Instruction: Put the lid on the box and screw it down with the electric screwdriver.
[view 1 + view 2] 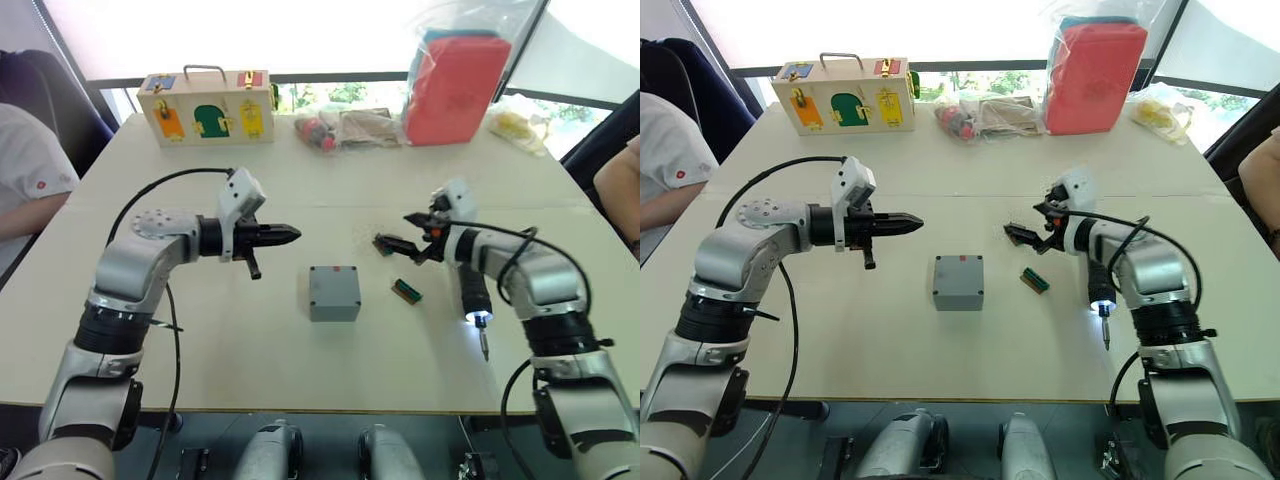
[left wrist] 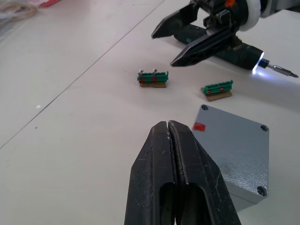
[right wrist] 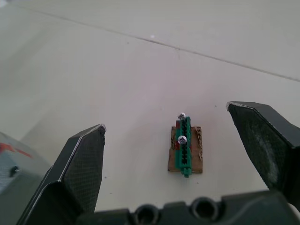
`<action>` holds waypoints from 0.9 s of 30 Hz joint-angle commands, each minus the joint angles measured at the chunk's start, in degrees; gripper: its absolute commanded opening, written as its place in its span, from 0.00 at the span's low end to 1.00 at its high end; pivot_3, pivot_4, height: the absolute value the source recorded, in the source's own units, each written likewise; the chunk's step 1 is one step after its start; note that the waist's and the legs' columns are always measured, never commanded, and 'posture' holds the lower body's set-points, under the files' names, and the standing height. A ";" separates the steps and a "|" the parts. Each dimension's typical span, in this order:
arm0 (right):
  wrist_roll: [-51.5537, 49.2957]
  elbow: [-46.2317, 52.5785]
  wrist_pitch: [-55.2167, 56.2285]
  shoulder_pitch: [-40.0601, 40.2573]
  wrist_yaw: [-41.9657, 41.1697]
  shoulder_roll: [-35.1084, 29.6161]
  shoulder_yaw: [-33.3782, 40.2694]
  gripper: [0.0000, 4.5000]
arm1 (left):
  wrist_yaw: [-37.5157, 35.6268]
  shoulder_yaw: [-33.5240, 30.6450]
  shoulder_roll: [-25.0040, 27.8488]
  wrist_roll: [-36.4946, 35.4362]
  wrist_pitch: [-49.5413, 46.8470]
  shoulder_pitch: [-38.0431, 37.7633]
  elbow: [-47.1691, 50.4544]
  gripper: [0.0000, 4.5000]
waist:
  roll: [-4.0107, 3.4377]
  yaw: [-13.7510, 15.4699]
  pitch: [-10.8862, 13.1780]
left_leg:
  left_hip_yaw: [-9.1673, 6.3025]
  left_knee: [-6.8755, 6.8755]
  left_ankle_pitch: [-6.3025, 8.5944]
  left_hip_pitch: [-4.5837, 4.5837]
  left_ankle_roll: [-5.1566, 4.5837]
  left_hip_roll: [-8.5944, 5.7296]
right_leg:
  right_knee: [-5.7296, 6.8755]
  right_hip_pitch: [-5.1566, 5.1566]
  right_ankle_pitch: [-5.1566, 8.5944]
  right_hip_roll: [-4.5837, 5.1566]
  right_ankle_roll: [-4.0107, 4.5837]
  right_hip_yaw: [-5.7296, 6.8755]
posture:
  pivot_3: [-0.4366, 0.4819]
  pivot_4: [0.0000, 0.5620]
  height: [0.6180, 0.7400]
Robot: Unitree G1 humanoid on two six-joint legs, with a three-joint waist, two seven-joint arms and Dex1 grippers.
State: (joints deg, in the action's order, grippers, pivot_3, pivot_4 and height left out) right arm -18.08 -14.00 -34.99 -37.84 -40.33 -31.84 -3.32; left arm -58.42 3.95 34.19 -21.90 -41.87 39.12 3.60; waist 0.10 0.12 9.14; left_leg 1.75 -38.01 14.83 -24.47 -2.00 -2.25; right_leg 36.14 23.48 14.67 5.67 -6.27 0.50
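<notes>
Centrally, the right gripper [image 3: 176,154] hovers spread wide over a green bit holder [image 3: 184,151]; the left gripper [image 2: 174,140] is pinched closed, empty. Between them sits the box [image 1: 333,292], apparently lidded, bare table around. The electric screwdriver [image 1: 476,298] lies beside.

Silver arms, black cables, black textured claws

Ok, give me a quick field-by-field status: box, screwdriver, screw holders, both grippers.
box: grey box at table centre, lid on top, corner screws not all in
electric screwdriver: lying on the table under the right arm, tip light on
green holders: one with two screws, below the right gripper; another right of the box
left gripper: shut, empty
right gripper: open, empty
</notes>
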 commanded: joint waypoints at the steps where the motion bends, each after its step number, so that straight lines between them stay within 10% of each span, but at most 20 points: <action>1: 3.48 -3.44 6.09 -2.30 0.43 1.10 -0.28 0.84 | 1.15 -0.46 0.21 -1.21 -0.65 -0.75 3.53 0.00 | 0.00 -0.06 0.00 | 0.00 0.00 0.00 0.00 0.00 0.00 | 0.00 0.00 0.00 -0.02 0.00 0.00 | 0.48 0.27 1.00; 7: 6.44 -5.85 9.30 -2.39 -1.16 1.73 -1.79 0.40 | 1.92 -0.17 0.71 -1.34 -1.21 -2.17 5.03 0.00 | 0.00 -0.09 0.00 | -0.01 0.00 0.00 0.00 0.00 0.01 | 0.00 -0.01 0.00 -0.04 0.00 0.00 | 0.48 0.27 1.00; 27: 7.92 -9.14 9.61 -3.11 -1.87 3.83 -0.49 0.40 | 2.56 1.31 0.86 -1.23 -0.83 -3.12 5.50 0.00 | 0.00 -0.81 0.00 | -0.02 0.00 -0.03 0.01 0.06 0.03 | 0.00 -0.01 0.00 -0.07 0.00 -0.01 | 0.48 0.27 1.00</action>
State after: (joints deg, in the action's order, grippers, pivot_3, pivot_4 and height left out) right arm -9.97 -23.80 -25.88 -39.14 -42.06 -28.14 -5.28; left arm -56.03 5.53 34.36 -22.75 -43.41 36.17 7.04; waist 0.10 -0.69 9.14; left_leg 1.73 -38.01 14.80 -24.45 -1.94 -2.22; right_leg 36.14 23.47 14.67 5.61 -6.27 0.49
